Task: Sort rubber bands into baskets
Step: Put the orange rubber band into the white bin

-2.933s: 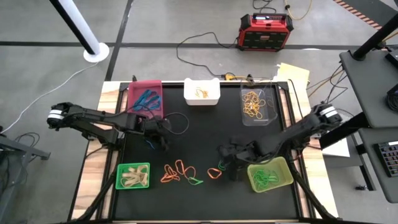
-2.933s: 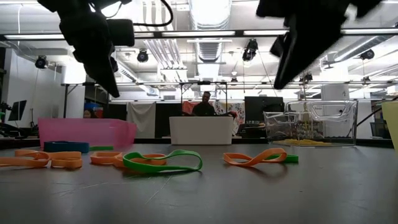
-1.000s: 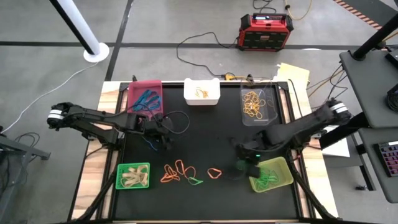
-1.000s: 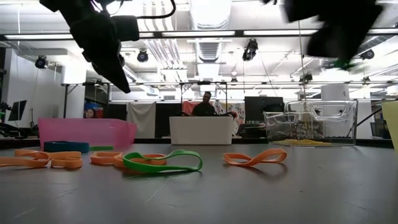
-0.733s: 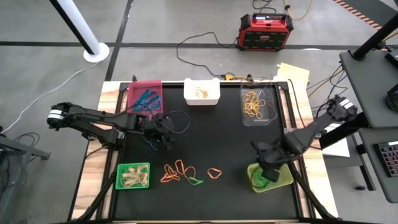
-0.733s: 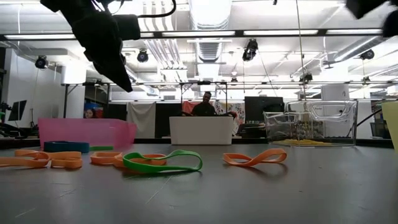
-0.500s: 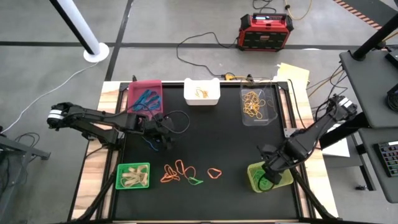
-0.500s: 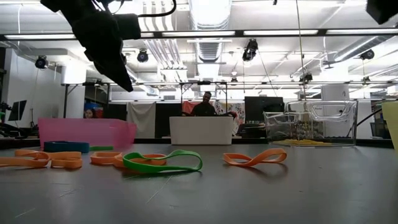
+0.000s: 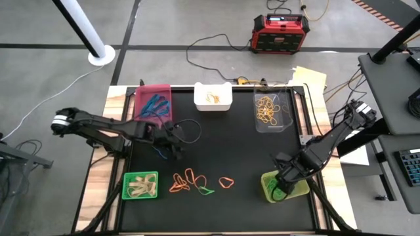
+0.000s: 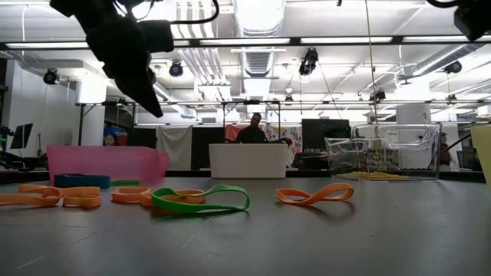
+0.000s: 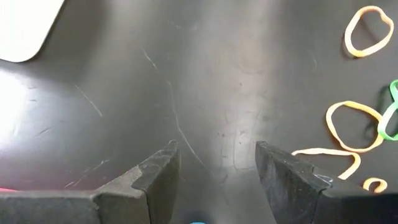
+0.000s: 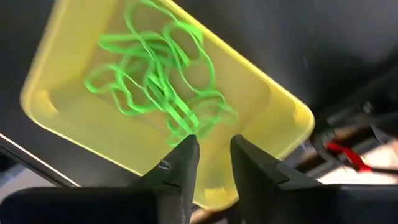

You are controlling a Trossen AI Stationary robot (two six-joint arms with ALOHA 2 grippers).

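- Directly beneath the right gripper [image 9: 281, 185] sits the yellow-green basket [image 12: 267, 102], with a tangle of green rubber bands [image 12: 163, 87] lying loose inside it; the gripper's fingers [image 12: 180, 167] are parted by a narrow gap and pinch nothing.
- Off to that gripper's side, toward the table's middle, lie the loose bands on the black mat [image 9: 249, 144]: a lone orange band [image 9: 227, 181], then an orange cluster [image 9: 185, 180] with a green band [image 9: 206, 191] against it.
- The left gripper [image 9: 176, 149] hangs over bare mat with its fingers [image 11: 163, 171] spread wide and nothing between them; a blue band [image 9: 159, 153] lies just beside it.
- Behind it is the magenta basket [image 9: 145, 92] holding blue bands, and nearer the front edge the bright green basket [image 9: 126, 195] holding tan ones.
- Farther along the back edge stand the white basket [image 9: 222, 103] and the clear basket [image 9: 287, 124] of yellow bands.
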